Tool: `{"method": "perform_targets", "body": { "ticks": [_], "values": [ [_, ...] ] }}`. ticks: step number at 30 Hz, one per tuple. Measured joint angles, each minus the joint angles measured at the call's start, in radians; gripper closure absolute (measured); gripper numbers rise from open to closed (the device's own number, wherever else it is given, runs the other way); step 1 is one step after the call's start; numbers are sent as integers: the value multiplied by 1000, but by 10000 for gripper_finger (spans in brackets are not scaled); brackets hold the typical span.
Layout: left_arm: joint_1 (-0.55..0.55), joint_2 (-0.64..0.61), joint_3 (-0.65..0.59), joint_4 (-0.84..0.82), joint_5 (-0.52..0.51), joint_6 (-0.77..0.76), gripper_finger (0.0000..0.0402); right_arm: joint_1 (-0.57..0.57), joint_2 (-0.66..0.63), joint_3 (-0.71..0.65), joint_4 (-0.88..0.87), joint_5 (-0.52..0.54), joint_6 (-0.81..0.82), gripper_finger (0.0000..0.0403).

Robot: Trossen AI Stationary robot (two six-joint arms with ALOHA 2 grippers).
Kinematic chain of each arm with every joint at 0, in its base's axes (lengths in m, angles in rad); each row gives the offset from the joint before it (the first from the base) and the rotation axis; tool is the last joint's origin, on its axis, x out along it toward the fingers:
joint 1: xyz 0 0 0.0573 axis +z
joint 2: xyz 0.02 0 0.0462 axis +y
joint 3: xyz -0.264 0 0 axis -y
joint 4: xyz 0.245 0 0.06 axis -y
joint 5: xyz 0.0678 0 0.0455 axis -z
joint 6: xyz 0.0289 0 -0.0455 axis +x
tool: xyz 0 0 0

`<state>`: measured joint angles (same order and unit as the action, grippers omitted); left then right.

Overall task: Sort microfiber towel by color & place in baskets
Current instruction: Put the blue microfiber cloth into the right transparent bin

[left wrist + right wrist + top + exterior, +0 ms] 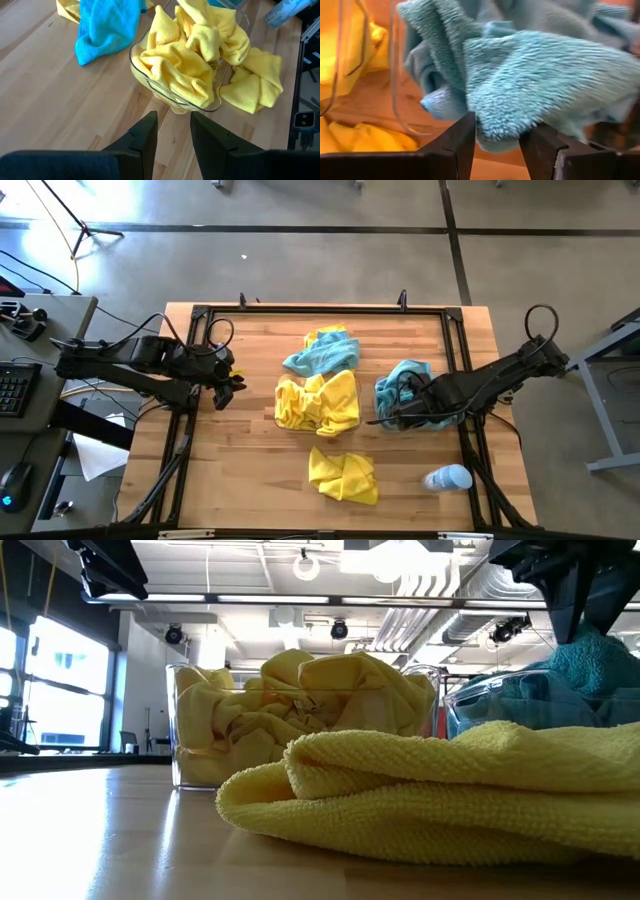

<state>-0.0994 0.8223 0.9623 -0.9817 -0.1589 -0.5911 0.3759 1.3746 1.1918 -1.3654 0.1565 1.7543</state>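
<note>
Its dark fingers part open around a teal towel (540,85), the right gripper (402,412) is held over the teal-filled basket (383,392) on the right side of the worktop (250,470); the fluffy cloth is bunched directly ahead of the fingers and spills past both of them. The yellow-filled basket (175,102) is seen just ahead of the left gripper (172,132), whose fingers are spread with bare wood between them, well to the left of the piles. A loose teal towel (320,355) is draped beyond that basket, partly over a yellow cloth, and a loose yellow towel (342,476) is left lying near the front edge, beside a white and light-blue bottle (447,478).
</note>
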Motion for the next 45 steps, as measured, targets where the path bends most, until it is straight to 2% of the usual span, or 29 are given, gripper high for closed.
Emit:
{"method": "perform_targets", "body": {
  "ticks": [8,13,16,19,25,31,34,37,41,45],
  "values": [
    [0,0,0,0,0,0,296,-1,-1,102,-203,8,49,263],
    [0,0,0,0,0,-8,296,-4,-1,135,-200,105,46,264],
    [0,0,0,0,0,-20,296,-18,7,135,-180,70,27,276],
    [0,0,0,1,0,-26,296,-24,21,133,-181,53,5,306],
    [1,0,0,4,0,-34,296,-31,16,-28,-49,-37,-30,395],
    [0,0,0,9,0,-34,296,-88,-20,-228,89,-57,-36,385],
    [1,0,0,10,0,-28,296,-134,-47,-346,245,-106,-79,399],
    [0,0,0,11,0,-28,296,-156,-58,-433,385,-145,-91,396],
    [0,0,0,11,11,-33,296,-154,-58,-431,382,-155,-77,390],
    [0,0,0,12,18,-34,296,-144,-63,-334,288,-154,-94,389]
  ]
}}
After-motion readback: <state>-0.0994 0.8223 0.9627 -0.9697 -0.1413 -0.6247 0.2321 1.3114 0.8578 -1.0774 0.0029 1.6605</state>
